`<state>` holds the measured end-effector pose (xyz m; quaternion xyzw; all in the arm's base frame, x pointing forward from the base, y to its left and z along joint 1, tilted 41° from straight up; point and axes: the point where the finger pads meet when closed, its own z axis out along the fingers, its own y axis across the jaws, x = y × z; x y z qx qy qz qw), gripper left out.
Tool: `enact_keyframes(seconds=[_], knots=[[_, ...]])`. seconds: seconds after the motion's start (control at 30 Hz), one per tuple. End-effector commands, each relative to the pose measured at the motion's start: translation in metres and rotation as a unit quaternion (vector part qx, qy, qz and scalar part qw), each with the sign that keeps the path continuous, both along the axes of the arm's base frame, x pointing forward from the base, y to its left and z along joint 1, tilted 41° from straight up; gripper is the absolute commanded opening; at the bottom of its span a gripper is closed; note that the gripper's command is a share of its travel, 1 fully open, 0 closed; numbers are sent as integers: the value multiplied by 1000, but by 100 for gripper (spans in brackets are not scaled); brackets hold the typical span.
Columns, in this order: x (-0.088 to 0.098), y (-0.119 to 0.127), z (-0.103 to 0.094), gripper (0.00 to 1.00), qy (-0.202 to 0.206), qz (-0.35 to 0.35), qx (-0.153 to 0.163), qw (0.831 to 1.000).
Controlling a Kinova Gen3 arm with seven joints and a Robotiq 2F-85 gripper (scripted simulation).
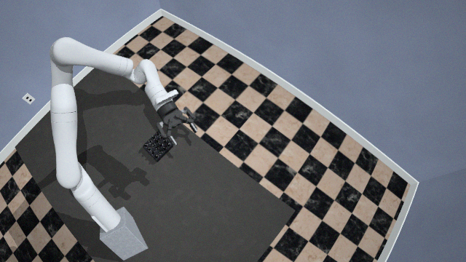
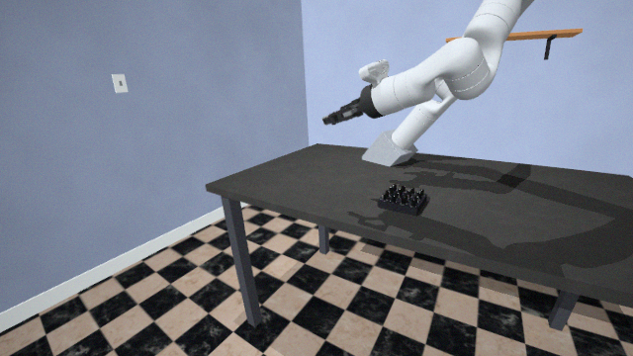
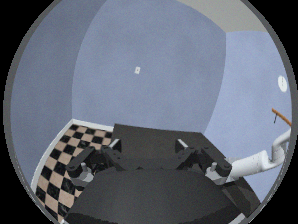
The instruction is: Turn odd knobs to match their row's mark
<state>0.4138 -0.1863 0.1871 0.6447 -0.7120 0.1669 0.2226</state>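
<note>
Exterior view: pincer spread wide, holding nothing, high above worktop
Knob box: well below pincer, untouched
Progress: no knob engaged; all turning apparently left

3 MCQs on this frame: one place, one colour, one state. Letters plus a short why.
1. The knob box stands:
A) on the table
B) on the floor
C) on the wall shelf

2. The table top is:
A) white
B) dark grey
C) orange

3. The gripper is:
A) shut on a knob
B) open, high above the table
C) resting on the box

Answers:
1 A, the exterior view shows the box on the table top.
2 B, the surface is dark grey.
3 B, the fingers stand spread and hold nothing, well above the box.
</note>
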Motion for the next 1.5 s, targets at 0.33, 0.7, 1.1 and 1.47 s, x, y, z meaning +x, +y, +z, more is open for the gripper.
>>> enact_keyframes(seconds=[0.33,0.7,1.1,1.47], knots=[[0,-1,1,100,-1,-1,0,1000],[0,-1,1,100,-2,2,0,1000],[-1,8,0,100,-8,32,13,999],[-9,37,-4,100,-28,115,56,991]])
